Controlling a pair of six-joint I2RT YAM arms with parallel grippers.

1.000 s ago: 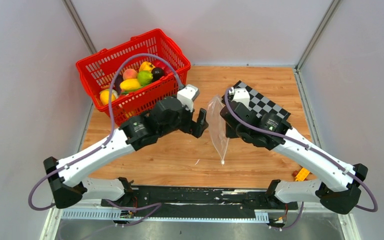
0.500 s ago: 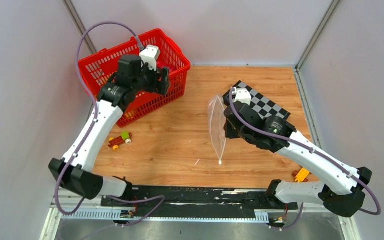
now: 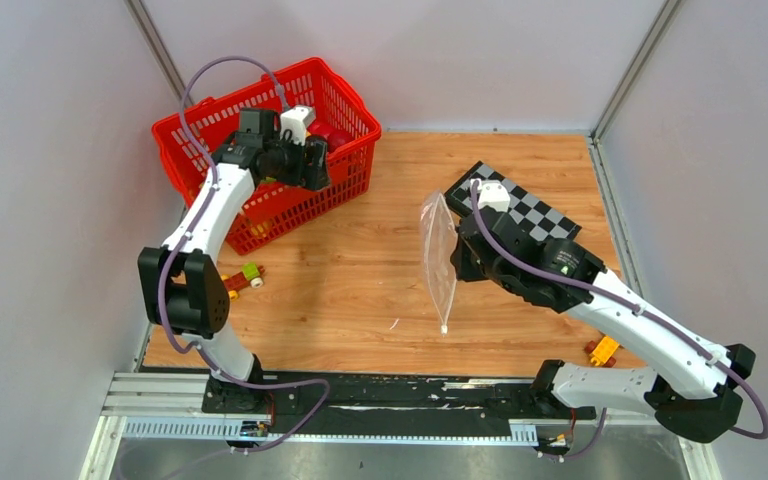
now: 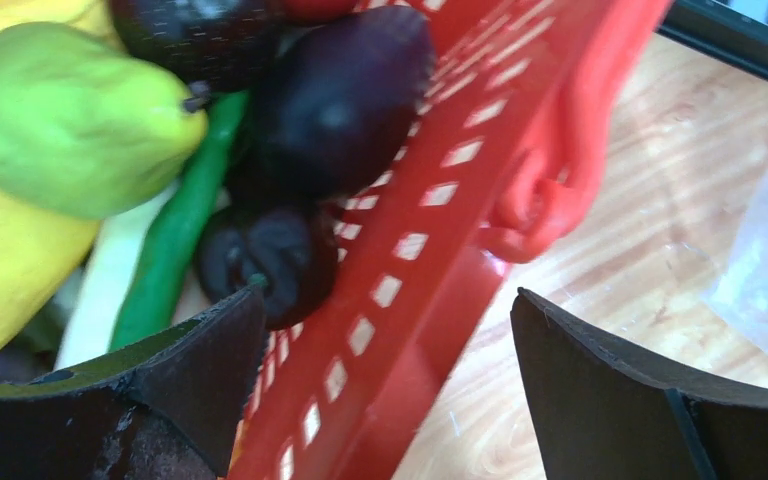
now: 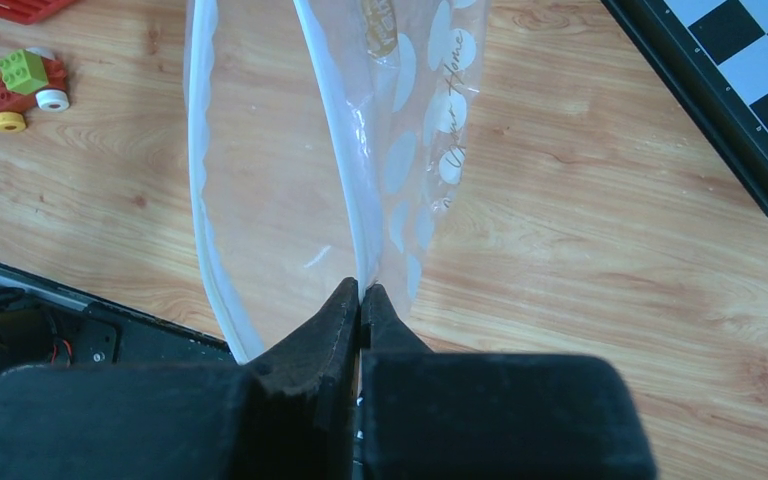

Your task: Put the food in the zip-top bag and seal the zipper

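Top external view: the left gripper (image 3: 317,168) has swung away from the zip-top bag (image 3: 440,262) to the red basket (image 3: 260,215) at the table's 10 o'clock.
Left fingers: spread wide and empty, one on either side of the basket's wall.
Right gripper (image 5: 362,292): pinched shut on one lip of the bag, which hangs at table centre, barely shifted.
Food (image 4: 335,95): all in the basket, with dark, green and yellow pieces below the left fingers.
Meaning: probably the first pick is starting. The bag looks empty and the zipper (image 5: 196,170) unsealed.
Hidden: the arm covers much of the basket from above. The left wrist view is blurred and cropped, so the target piece is unclear.
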